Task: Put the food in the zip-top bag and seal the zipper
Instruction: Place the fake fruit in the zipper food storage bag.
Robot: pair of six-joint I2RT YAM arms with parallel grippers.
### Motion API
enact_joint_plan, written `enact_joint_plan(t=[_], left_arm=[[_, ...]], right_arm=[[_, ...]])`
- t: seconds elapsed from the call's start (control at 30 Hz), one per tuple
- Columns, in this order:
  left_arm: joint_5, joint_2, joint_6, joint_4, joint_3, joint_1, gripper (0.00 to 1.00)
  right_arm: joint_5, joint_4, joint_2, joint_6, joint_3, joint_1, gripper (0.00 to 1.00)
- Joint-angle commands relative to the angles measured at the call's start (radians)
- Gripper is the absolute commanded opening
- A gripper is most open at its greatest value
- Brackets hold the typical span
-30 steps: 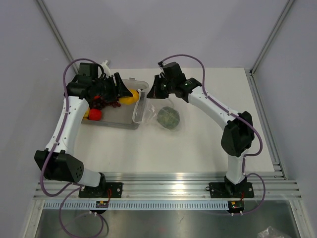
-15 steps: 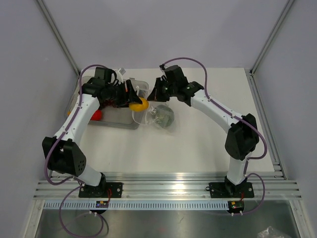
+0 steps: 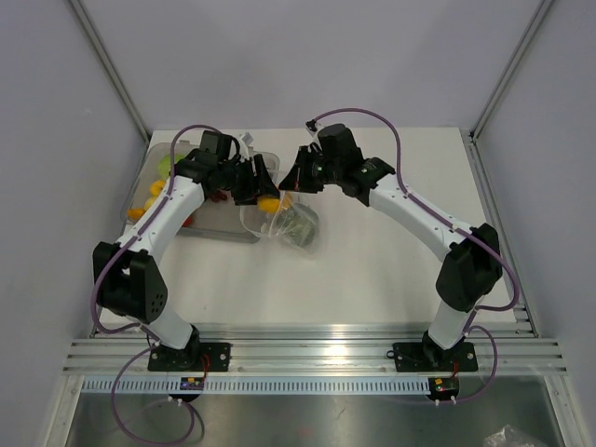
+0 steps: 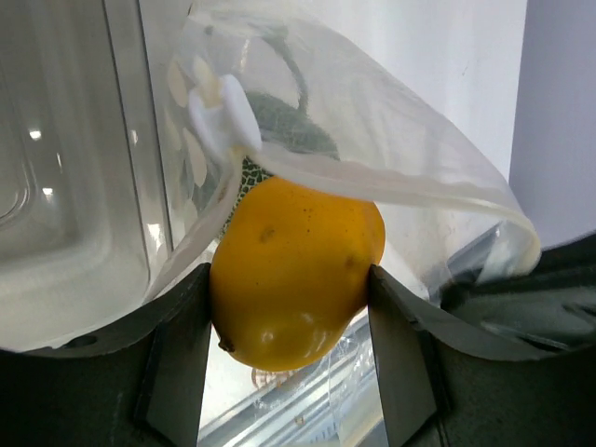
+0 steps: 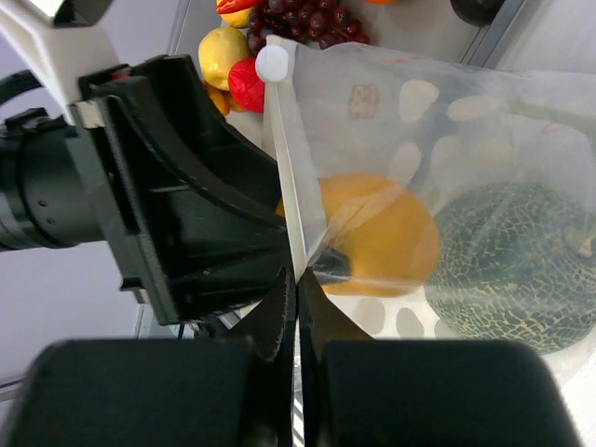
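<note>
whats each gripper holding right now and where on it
The left gripper holds a yellow-orange fruit by its two sides. The right gripper pinches the zip-top bag by its zipper strip at the mouth edge.

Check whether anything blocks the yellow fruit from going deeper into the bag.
Nothing blocks the mouth: the right tool pinches the bag at its edge, and the yellow fruit in the left tool sits at the opening. Only the green melon lies deeper inside.

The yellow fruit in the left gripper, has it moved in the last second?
Yes. The yellow fruit has gone rightward, from over the grey tray to the zip-top bag's mouth, carried in the left gripper.
</note>
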Motion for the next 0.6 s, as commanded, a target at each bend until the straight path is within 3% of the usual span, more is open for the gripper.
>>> enact_joint_plan(t=[0.0, 0.1, 0.23, 0.37, 0.47, 0.57], left_arm=[[-0.072, 0.031, -0.031, 0.065, 0.033, -0.032, 0.38], [-0.067, 0.048, -0.019, 0.036, 0.050, -0.038, 0.81], [-0.077, 0.001, 0.053, -0.035, 0.090, -0.057, 0.99], [-0.081, -0.021, 0.171, -0.192, 0.177, -0.071, 0.99], [-0.228, -0.065, 0.233, -0.286, 0.188, -0.069, 0.94], [-0.271, -0.133, 0.251, -0.322, 0.160, -0.045, 0.71]], right_arm=[[-0.025, 0.059, -0.050, 0.014, -0.008, 0.012, 0.00], [-0.014, 0.048, -0.065, 0.009, -0.017, 0.012, 0.00], [0.021, 0.039, -0.091, -0.002, -0.040, 0.012, 0.00], [0.021, 0.039, -0.091, -0.003, -0.046, 0.012, 0.00], [0.018, 0.045, -0.093, -0.003, -0.054, 0.012, 0.00], [0.027, 0.045, -0.105, -0.006, -0.067, 0.012, 0.00]])
